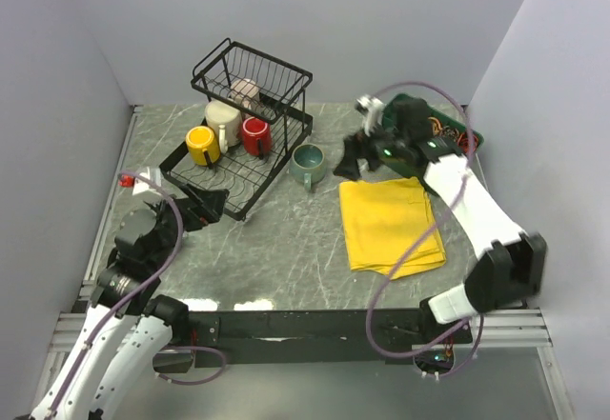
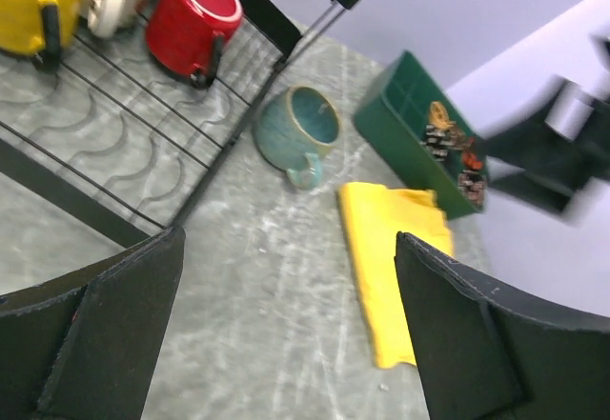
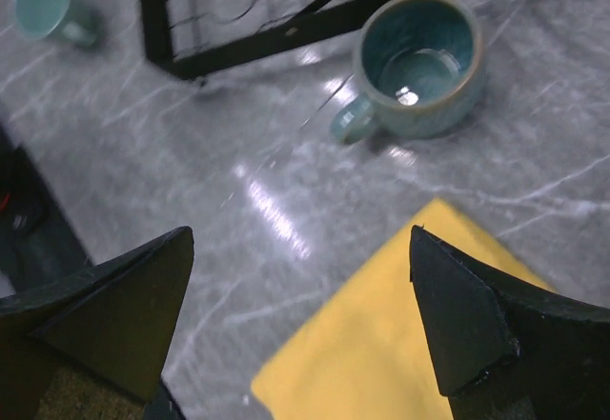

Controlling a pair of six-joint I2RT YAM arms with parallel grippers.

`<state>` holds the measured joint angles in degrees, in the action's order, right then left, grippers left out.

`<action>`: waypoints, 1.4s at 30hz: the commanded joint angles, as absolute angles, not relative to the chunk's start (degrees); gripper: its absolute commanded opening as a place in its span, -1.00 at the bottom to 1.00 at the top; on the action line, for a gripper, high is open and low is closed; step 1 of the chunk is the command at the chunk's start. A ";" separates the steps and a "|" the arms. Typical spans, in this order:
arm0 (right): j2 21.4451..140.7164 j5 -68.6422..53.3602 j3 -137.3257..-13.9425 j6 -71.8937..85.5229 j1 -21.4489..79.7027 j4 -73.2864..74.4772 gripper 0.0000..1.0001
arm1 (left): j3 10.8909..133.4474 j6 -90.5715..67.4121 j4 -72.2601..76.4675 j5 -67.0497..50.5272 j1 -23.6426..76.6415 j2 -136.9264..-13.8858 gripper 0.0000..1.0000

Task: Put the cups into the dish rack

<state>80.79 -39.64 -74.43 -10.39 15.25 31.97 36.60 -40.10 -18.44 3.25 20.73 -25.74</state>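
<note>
The black wire dish rack (image 1: 267, 168) stands at the back left. Its lower tier holds a yellow mug (image 1: 201, 144), a cream mug (image 1: 225, 120) and a red mug (image 1: 254, 136); a lilac-beige mug (image 1: 246, 91) sits in the upper basket. A teal mug (image 1: 308, 162) stands upright on the table right of the rack, also seen in the right wrist view (image 3: 419, 63) and the left wrist view (image 2: 297, 130). My right gripper (image 1: 357, 158) is open and empty just right of the teal mug. My left gripper (image 1: 195, 212) is open and empty by the rack's near corner. A small mint-green cup (image 3: 48, 6) stands on the table in front of the rack.
A folded yellow cloth (image 1: 391, 222) lies right of centre, under my right gripper's near side (image 3: 381, 344). A green compartmented tray (image 1: 456, 134) with small items sits at the back right. Grey walls close in the table on three sides.
</note>
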 commanded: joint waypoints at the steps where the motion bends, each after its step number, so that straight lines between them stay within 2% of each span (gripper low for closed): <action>1: 92.00 -19.49 -85.84 4.63 20.03 28.83 1.00 | 35.25 -46.83 -19.95 0.53 20.83 -21.55 0.93; 4: 98.77 -9.71 -91.81 8.95 22.67 29.35 1.00 | 33.93 -48.34 -20.83 0.53 20.83 -19.08 0.93; 12: 115.38 -8.70 -105.46 9.06 23.99 34.45 0.93 | 32.17 -49.92 -21.97 1.58 20.83 -16.35 0.93; 19: 124.09 -8.88 -112.40 7.39 24.43 37.61 0.49 | 32.08 -50.27 -21.71 1.49 20.83 -16.79 0.93; 24: 127.87 -8.09 -114.51 6.86 24.96 38.06 0.29 | 31.38 -51.32 -20.39 0.53 20.83 -17.40 0.93; 25: 128.49 -7.82 -115.13 6.77 25.05 38.40 0.14 | 31.20 -51.59 -20.13 0.53 20.83 -17.75 0.93; 26: 129.63 -7.65 -115.75 6.77 25.14 38.76 0.12 | 31.20 -52.03 -19.52 0.53 20.83 -17.84 0.93; 30: 131.31 -7.30 -117.16 6.85 25.66 39.29 -0.26 | 30.94 -53.52 -18.02 -1.31 20.83 -18.19 0.93; 33: 130.87 -6.51 -115.67 7.29 25.93 38.50 -0.41 | 30.33 -55.28 -16.53 -3.07 20.83 -18.37 0.93; 38: 129.38 -5.53 -112.33 7.38 25.84 37.53 -0.49 | 29.36 -58.62 -13.98 -4.57 20.83 -17.93 0.93; 42: 128.50 -6.24 -111.28 7.56 25.75 37.97 -0.70 | 28.31 -60.03 -12.49 -5.45 20.83 -17.58 0.93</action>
<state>131.00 -5.10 -113.30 6.76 24.99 37.43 29.28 -57.39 -16.93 -3.22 20.73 -18.20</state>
